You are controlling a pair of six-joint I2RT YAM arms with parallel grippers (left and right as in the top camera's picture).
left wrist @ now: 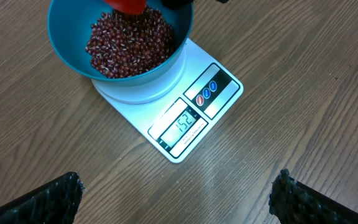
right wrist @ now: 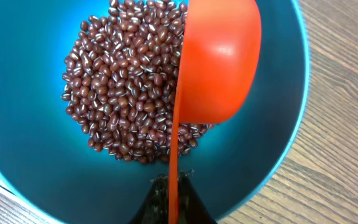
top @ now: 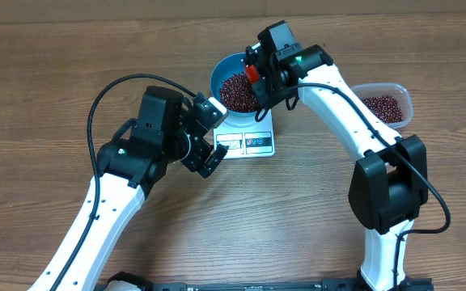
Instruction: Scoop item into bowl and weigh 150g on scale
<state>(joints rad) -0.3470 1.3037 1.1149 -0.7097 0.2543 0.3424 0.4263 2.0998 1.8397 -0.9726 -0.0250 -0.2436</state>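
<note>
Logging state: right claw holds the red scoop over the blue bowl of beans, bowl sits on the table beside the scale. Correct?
No: the blue bowl sits on the white scale, not beside it; the left wrist view shows it. The rest holds: the right claw holds the red scoop over the beans.

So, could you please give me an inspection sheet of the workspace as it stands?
Surface: brown wood-grain table.
Job's things: round blue bowl on the small white rectangular scale, holding dark red-brown beans.
Clutter: clear rectangular plastic tub of more beans, right of the bowl.
Grippers: left gripper open, empty; right gripper shut on an orange-red plastic scoop over the bowl.
Cables: black cables looped above the table.
Surroundings: nothing seen.
</note>
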